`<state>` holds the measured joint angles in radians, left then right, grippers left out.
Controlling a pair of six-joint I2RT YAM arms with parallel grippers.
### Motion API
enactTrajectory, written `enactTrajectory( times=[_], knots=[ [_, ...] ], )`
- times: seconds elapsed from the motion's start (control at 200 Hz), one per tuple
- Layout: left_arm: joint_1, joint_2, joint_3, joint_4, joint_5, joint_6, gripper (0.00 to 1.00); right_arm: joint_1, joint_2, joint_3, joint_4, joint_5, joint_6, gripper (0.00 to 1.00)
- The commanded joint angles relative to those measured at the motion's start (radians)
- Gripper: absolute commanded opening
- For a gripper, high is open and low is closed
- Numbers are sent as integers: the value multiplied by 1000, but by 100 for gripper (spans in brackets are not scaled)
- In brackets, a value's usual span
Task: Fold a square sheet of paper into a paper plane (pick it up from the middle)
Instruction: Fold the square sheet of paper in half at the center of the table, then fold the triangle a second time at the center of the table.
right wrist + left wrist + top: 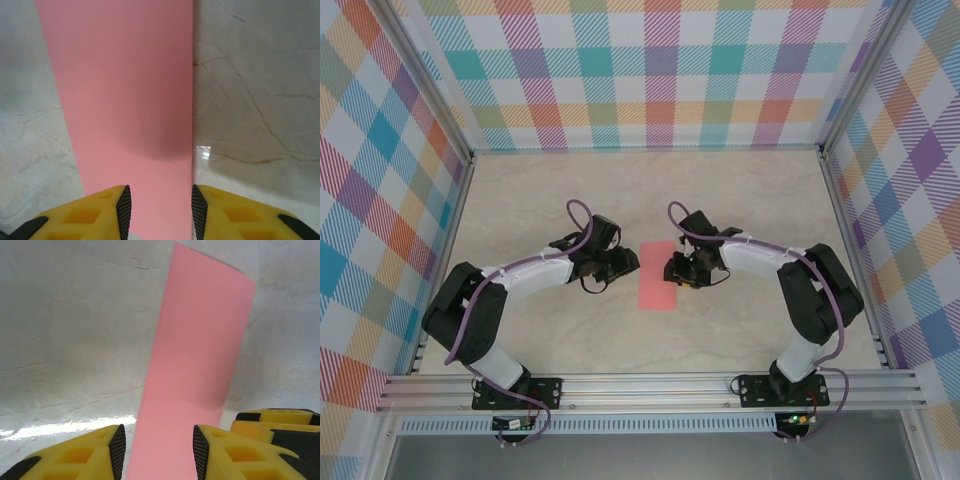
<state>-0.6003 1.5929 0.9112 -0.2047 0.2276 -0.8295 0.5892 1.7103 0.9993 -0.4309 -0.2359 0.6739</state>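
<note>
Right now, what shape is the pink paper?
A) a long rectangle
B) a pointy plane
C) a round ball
A: the pink paper lies as a long, straight-sided rectangle on the table, between the left gripper and the right gripper.

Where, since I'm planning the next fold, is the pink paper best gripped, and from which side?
Likely mid-way along a long edge of the pink paper, coming in low from left or right. It lies flat on the table as a narrow strip, so only its edges offer a pinch.
</note>
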Motion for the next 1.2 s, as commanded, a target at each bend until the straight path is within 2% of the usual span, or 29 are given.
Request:
enactTrajectory(
  times=[0.0,0.82,0.965,1.195],
  knots=[
    [8,12,-2,37,38,-17,42,1,29,34,16,-30,14,40],
    [8,101,10,77,104,-39,44,0,100,1,0,4,2,40],
    [8,107,-9,123,146,-91,43,1,104,-4,1,9,4,39],
    [-10,11,-79,96,126,-175,44,1,104,-8,-3,15,3,39]
  ],
)
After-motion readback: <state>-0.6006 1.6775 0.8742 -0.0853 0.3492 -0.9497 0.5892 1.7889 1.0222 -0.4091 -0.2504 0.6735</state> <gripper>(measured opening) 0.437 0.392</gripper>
